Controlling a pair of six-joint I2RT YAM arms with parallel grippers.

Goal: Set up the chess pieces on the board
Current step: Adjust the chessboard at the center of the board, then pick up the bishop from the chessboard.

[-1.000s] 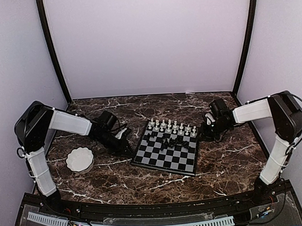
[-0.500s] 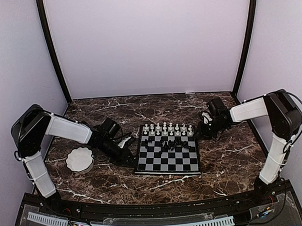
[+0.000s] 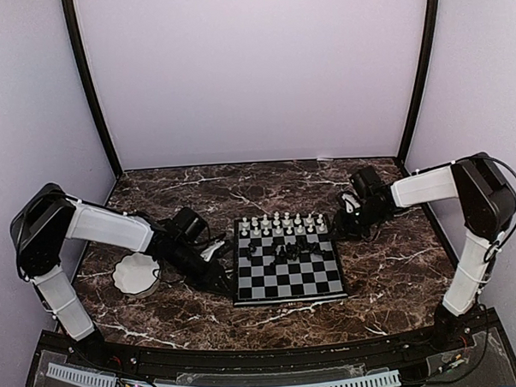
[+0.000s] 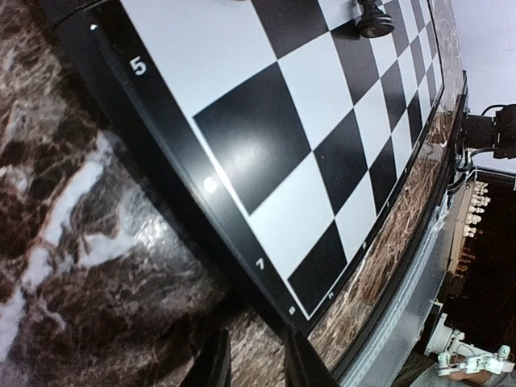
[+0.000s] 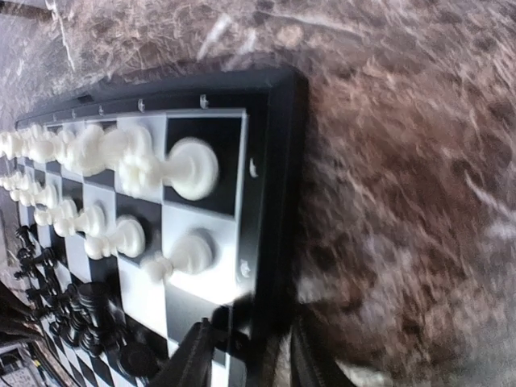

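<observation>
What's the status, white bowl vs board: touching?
Apart. Top view shows the white bowl left of the board, with the left gripper and marble between them.

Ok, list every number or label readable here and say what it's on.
"5": black border of the small black-and-white checked chessboard, left wrist view.
"7": same border.
Other border marks, both wrist views: too small or blurred to read.
</observation>
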